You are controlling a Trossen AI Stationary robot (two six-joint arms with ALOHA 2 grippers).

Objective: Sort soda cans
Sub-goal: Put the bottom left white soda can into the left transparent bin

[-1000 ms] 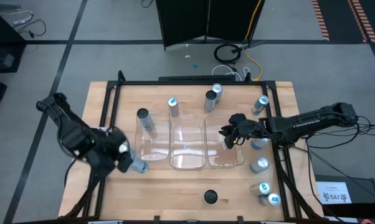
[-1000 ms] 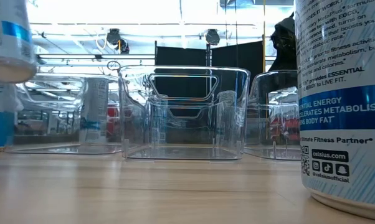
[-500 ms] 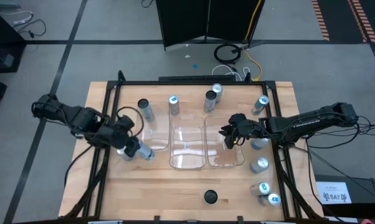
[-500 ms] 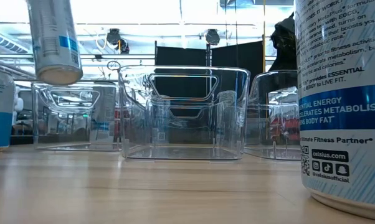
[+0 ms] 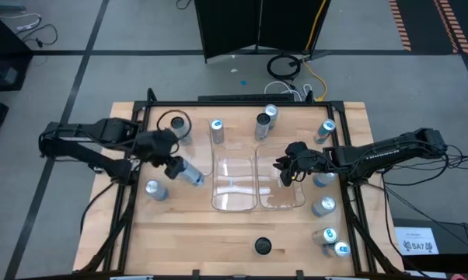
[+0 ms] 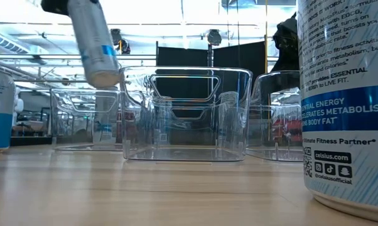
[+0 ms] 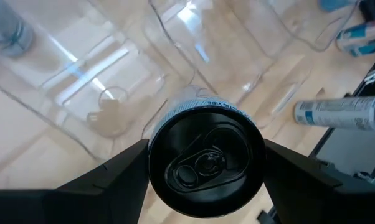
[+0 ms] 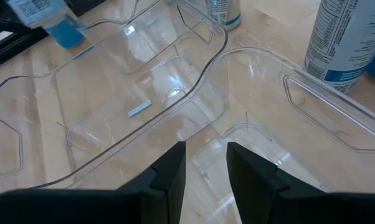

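Can [image 5: 189, 173], dark-topped, clamped tilted in left gripper [image 5: 174, 166], left of centre in high view, above left tray [image 5: 193, 188]. Advice: bring upright, lower inside walls, then release. Right gripper [image 5: 284, 173] hovers nearly closed, empty, over right tray [image 5: 279, 204].

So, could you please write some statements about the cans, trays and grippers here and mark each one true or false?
1. The left gripper holds a dark-topped can in the air. True.
2. The held can is upright. False: the low view shows it tilted.
3. The right gripper holds a can. False: it is shut on nothing, above a clear tray.
4. The middle tray holds several cans. False: no can is in it.
5. A black-topped can stands alone near the table's front edge. True.
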